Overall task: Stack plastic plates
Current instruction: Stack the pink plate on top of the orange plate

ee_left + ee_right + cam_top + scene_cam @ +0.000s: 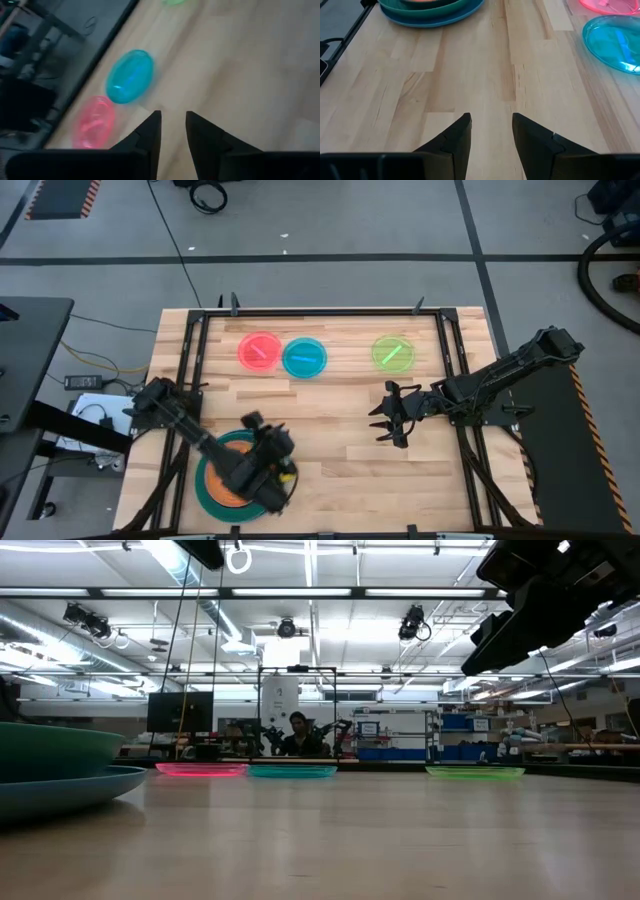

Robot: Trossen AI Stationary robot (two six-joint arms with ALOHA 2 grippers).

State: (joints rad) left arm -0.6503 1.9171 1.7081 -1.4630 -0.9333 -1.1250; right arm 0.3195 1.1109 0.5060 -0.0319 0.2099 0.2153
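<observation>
The left gripper [272,472] hovers over the near-left stack of plates [212,495] (orange on top), jaws parted and empty. Pink plate [260,350], cyan plate [304,357] and lime green plate [393,352] line the far tabletop [340,480]. The right gripper [385,418] waits mid-right, jaws released.

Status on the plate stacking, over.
Left gripper empty, above the plate stack. Right gripper open, mid-table. Pink plate, cyan plate, green plate unstacked. Nothing blocking.
</observation>
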